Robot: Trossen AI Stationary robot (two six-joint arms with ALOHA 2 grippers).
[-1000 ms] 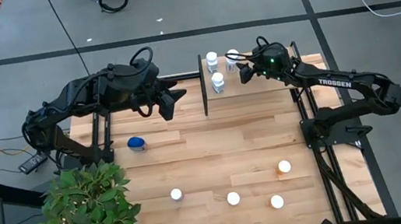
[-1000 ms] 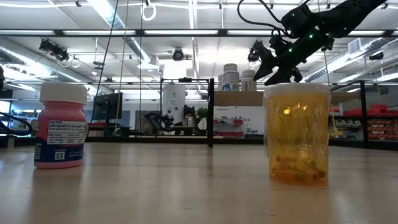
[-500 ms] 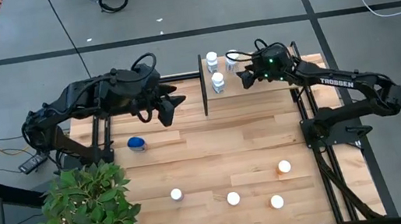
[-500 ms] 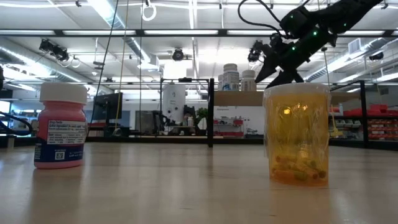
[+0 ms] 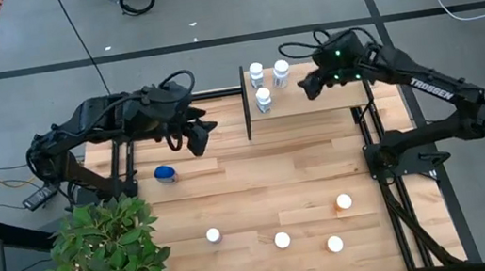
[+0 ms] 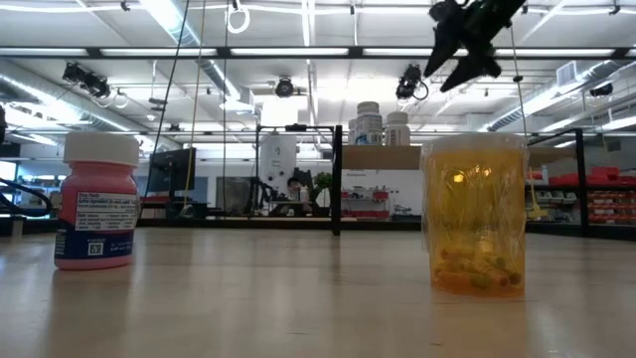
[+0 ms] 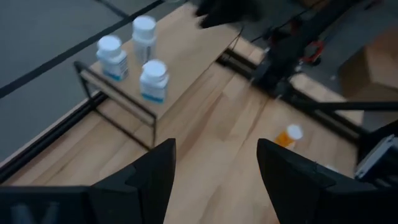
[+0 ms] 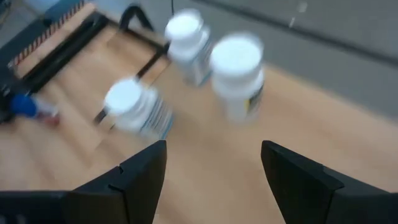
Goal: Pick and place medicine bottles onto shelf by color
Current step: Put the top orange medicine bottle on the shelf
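Three white-capped white bottles point(image 5: 263, 100) point(image 5: 257, 74) point(image 5: 281, 73) stand upright on the shelf point(image 5: 332, 94) at the table's far side; they also show in the right wrist view point(image 8: 236, 71). My right gripper point(image 5: 310, 88) hangs open and empty above the shelf, right of the bottles, high up in the low view point(image 6: 462, 40). My left gripper point(image 5: 200, 134) is open and empty above the table, left of the shelf. A squat blue bottle point(image 5: 165, 173) stands at the left. Several capped bottles point(image 5: 282, 240) stand near the front edge, one orange point(image 6: 474, 214) and one pink point(image 6: 96, 204).
A green leafy plant point(image 5: 112, 254) fills the near left corner. The shelf's upright black rail point(image 5: 246, 105) stands between my left gripper and the white bottles. The arms' black frames point(image 5: 378, 150) run along the table's left and right edges. Bare wood lies mid-table.
My right gripper has risen and drawn back toward the table's right edge, away from the rightmost white bottle, which stays upright on the shelf. My left gripper has shifted a little toward the table's near left.
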